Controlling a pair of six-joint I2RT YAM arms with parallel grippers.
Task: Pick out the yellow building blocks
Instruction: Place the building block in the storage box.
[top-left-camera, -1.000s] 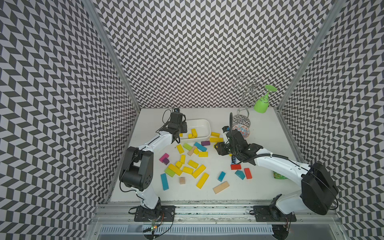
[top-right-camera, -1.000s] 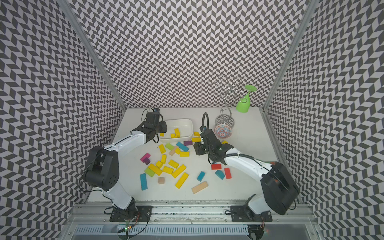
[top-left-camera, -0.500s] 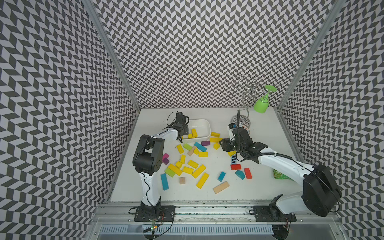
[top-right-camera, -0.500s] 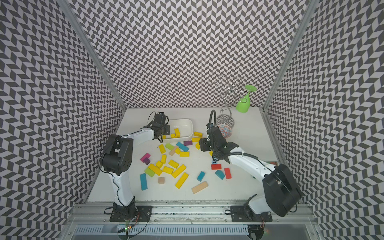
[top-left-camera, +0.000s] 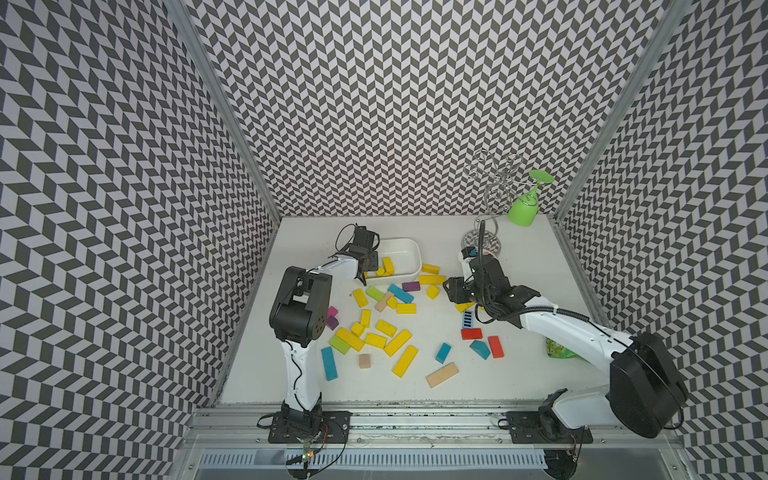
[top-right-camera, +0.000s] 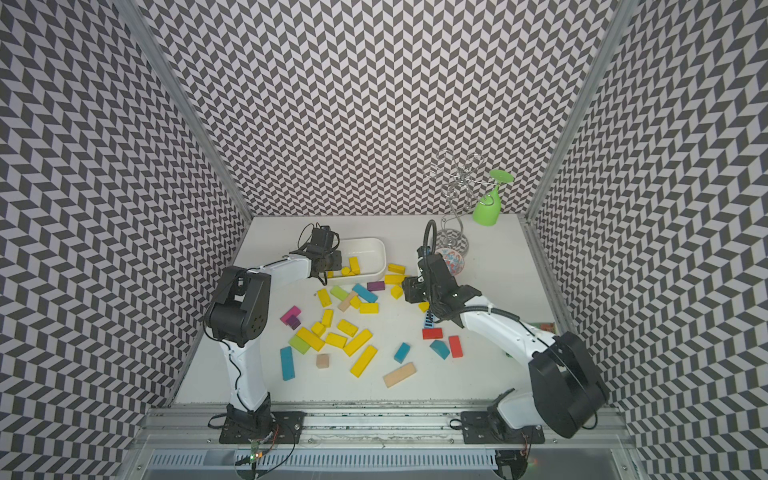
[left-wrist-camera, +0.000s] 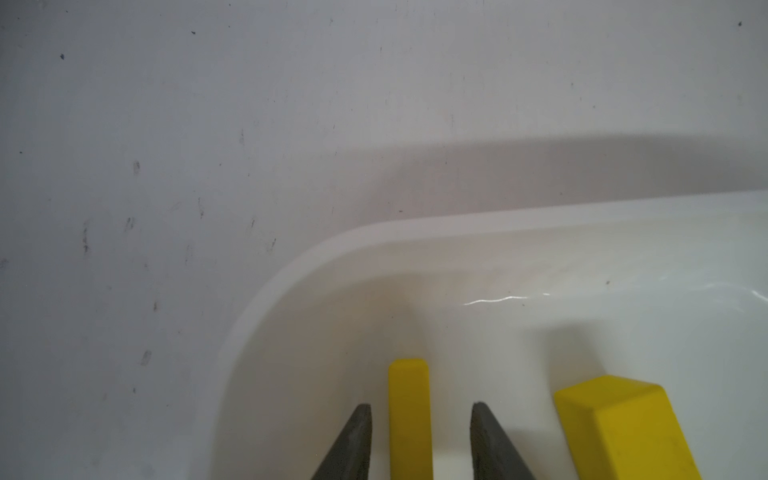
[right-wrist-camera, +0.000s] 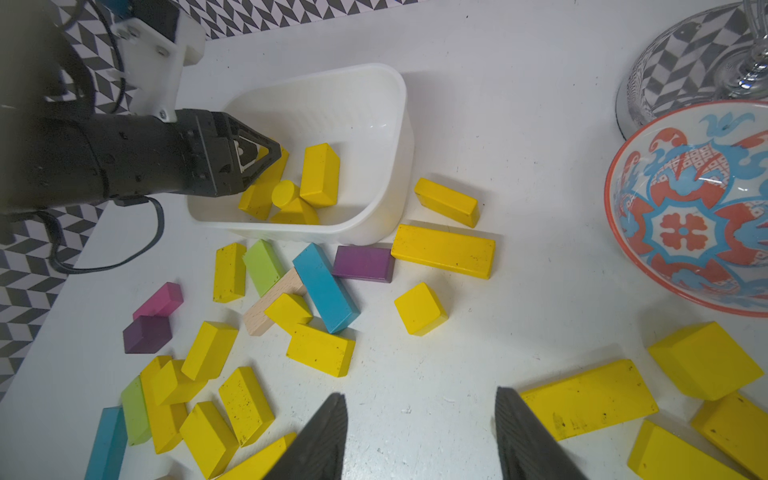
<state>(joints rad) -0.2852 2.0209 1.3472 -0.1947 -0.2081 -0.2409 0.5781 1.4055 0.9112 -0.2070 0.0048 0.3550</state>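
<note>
Several yellow building blocks (top-left-camera: 397, 343) (top-right-camera: 357, 343) lie scattered among other colours on the white table. A few more (top-left-camera: 388, 266) (top-right-camera: 354, 266) (right-wrist-camera: 319, 174) rest inside the white bin (top-left-camera: 409, 245) (top-right-camera: 374, 241) (right-wrist-camera: 399, 124). My left gripper (top-left-camera: 368, 270) (top-right-camera: 332, 270) (left-wrist-camera: 419, 411) (right-wrist-camera: 270, 153) reaches into the bin's left end. It is open, and a yellow bar (left-wrist-camera: 409, 415) lies between its fingers with a gap on each side. My right gripper (top-left-camera: 446, 291) (top-right-camera: 405, 293) (right-wrist-camera: 419, 403) hangs open over bare table beside a long yellow bar (right-wrist-camera: 586, 399), holding nothing.
A patterned bowl (right-wrist-camera: 685, 208) (top-right-camera: 451, 262), a wire rack (top-left-camera: 490, 195) and a green glass (top-left-camera: 523, 212) stand at the back right. Teal (top-left-camera: 329, 363), red (top-left-camera: 471, 333), purple (right-wrist-camera: 363, 264), lime (right-wrist-camera: 262, 266) and pale wooden (top-left-camera: 442, 375) blocks mix with the yellow ones.
My left gripper has come down into the bin and opened, letting go of the yellow bar. The right arm has shifted slightly and stays open.
</note>
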